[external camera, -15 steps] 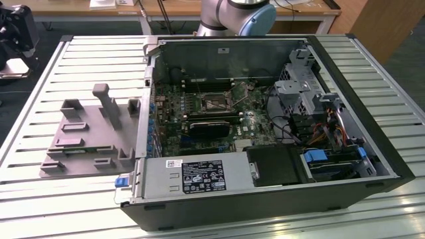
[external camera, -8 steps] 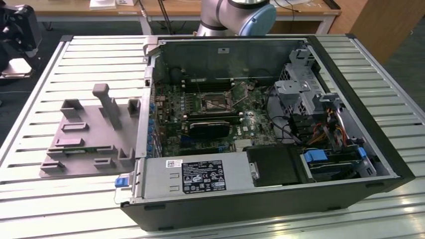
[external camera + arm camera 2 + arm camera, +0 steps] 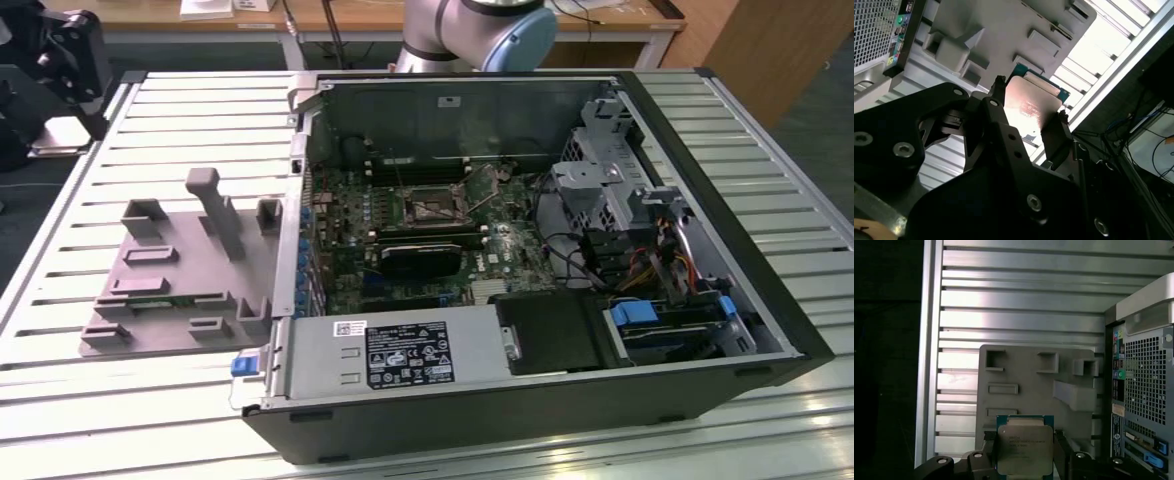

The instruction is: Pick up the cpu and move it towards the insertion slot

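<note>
The cpu (image 3: 1025, 442) is a flat square chip with a silvery top and a thin green rim. My gripper (image 3: 1025, 456) is shut on it, one black finger (image 3: 988, 452) pressing on each of two opposite edges. It hangs above the grey parts tray (image 3: 1024, 375), near the tray's edge. In the second wrist view the cpu (image 3: 1031, 100) shows its shiny face between the fingertips of the gripper (image 3: 1029, 109). The insertion slot (image 3: 430, 205), a square socket with a metal frame, lies on the motherboard inside the open computer case (image 3: 534, 300), well apart from the tray (image 3: 174, 270).
The case's rear panel (image 3: 1139, 390) with ports stands beside the tray. A black finned block (image 3: 416, 258) sits just below the socket in the exterior view. Cables and drive cages (image 3: 627, 210) crowd the exterior view's right. The slatted metal table (image 3: 160, 120) ends in a dark drop (image 3: 889, 365).
</note>
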Tool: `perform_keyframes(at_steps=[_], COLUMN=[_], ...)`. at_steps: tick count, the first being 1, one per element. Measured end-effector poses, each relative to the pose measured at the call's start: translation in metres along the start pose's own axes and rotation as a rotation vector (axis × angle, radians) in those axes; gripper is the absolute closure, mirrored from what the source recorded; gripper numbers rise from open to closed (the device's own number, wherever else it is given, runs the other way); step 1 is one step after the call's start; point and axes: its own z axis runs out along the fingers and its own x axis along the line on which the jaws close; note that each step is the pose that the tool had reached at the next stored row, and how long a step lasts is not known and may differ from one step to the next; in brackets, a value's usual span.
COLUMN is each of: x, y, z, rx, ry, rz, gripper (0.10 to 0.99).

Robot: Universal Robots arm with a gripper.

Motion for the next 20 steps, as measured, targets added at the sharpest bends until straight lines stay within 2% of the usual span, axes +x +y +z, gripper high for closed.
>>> perform_keyframes(at_steps=[3, 20], x=[-0.0102, -0.0829], y=[-0.0002, -0.0012], z=[0.0002, 0.0014], rx=[0.0, 0.0], ry=[0.0001, 0.0019], rz=[0.0, 0.0], gripper=[0.549, 0.549])
